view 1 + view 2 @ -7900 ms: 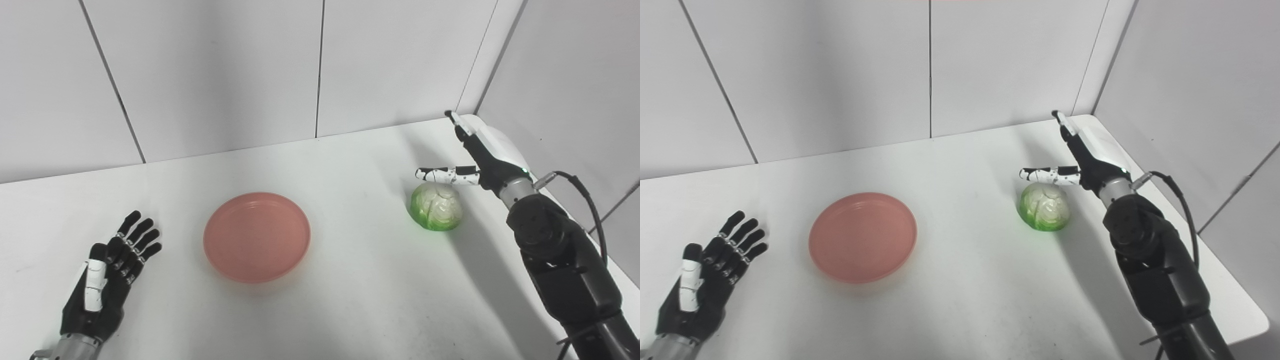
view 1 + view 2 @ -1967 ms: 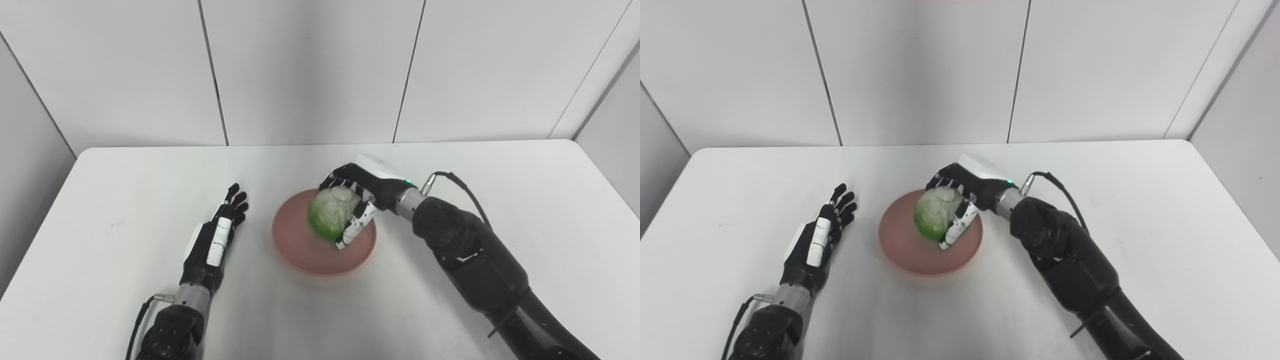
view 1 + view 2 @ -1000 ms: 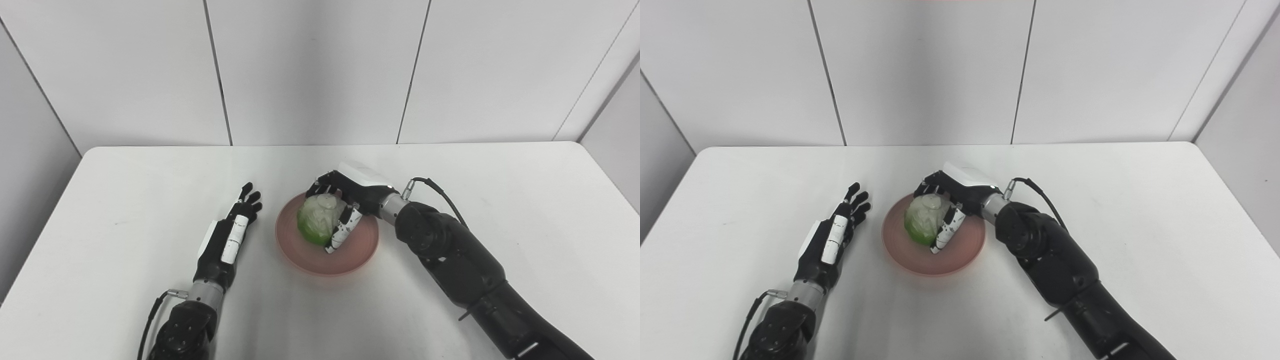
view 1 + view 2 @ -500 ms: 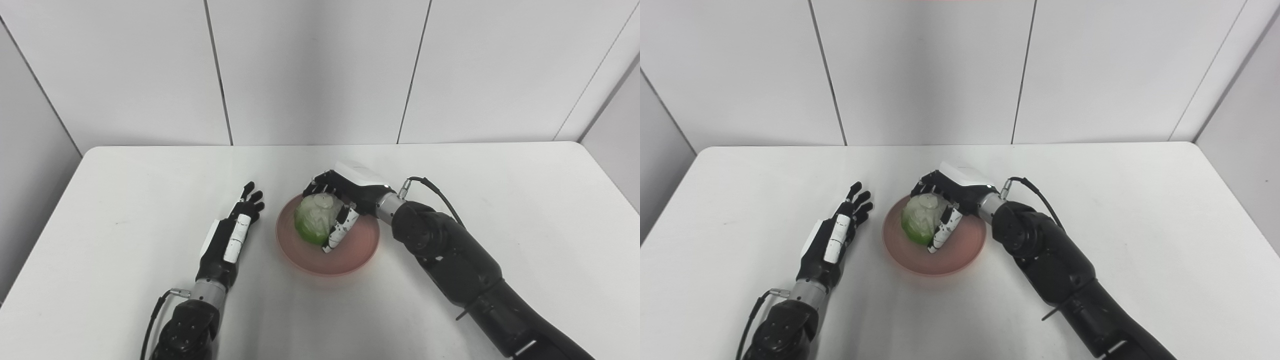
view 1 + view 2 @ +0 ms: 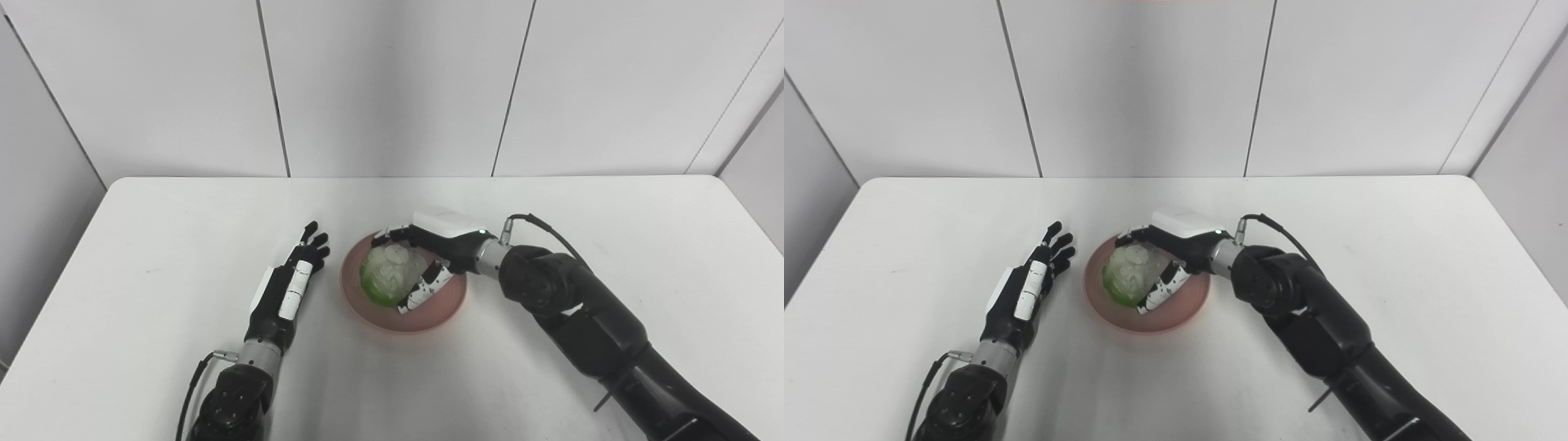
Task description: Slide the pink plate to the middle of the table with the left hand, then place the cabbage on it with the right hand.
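Observation:
The pink plate (image 5: 438, 306) lies near the middle of the white table. The green and white cabbage (image 5: 389, 278) rests on its left half. My right hand (image 5: 436, 251) reaches in from the right and cups the cabbage loosely. Its fingers (image 5: 392, 232) are stretched out behind the cabbage, and its thumb (image 5: 422, 293) lies low over the plate in front. That hand looks open. My left hand (image 5: 288, 288) lies flat and open on the table just left of the plate, fingers pointing away from me, a small gap from the rim.
The white table (image 5: 582, 202) is walled by grey panels at the back and both sides. My right forearm (image 5: 569, 306) crosses the table's right half, with a cable (image 5: 539, 222) looping off the wrist.
My right hand has lowered the cabbage onto the plate. In the last half second its fingers straightened and its thumb stayed in front of the cabbage. The left hand stayed put; the camera shifted slightly.

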Robot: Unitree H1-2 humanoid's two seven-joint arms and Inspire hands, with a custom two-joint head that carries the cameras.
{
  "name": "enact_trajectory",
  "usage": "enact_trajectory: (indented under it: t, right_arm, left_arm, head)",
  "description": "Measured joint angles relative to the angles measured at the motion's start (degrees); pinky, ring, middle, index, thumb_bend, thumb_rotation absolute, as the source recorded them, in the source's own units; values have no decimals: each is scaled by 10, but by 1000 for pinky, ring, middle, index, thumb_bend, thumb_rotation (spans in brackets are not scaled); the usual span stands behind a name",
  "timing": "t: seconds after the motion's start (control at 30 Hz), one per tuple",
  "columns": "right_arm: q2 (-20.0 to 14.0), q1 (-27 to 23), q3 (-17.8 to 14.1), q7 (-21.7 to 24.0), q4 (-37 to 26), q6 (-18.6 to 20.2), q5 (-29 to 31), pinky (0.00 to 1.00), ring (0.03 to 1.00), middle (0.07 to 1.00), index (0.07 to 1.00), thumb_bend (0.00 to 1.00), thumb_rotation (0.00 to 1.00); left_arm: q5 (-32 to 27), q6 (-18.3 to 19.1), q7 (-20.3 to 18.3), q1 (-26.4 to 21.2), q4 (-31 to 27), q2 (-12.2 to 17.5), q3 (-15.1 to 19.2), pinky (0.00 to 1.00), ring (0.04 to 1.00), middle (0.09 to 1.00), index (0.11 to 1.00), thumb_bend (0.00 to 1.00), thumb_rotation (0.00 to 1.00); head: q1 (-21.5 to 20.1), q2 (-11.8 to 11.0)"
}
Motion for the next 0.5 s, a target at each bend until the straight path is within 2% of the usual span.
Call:
enact_trajectory:
  t: [0.27, 0.5]
  right_arm:
    - [-7, 0, -39, 19, -43, 4, 17, 774, 848, 850, 812, 990, 305]
    - [-11, -1, -85, 17, -75, 14, 35, 742, 827, 845, 823, 1000, 347]
  left_arm:
    - [0, 0, 0, 0, 0, 1, 0, 900, 912, 938, 946, 806, 1000]
    - [0, 0, 0, 0, 0, 3, -1, 891, 907, 936, 938, 822, 1000]
  head:
    - [-4, 0]
    - [-7, -2]
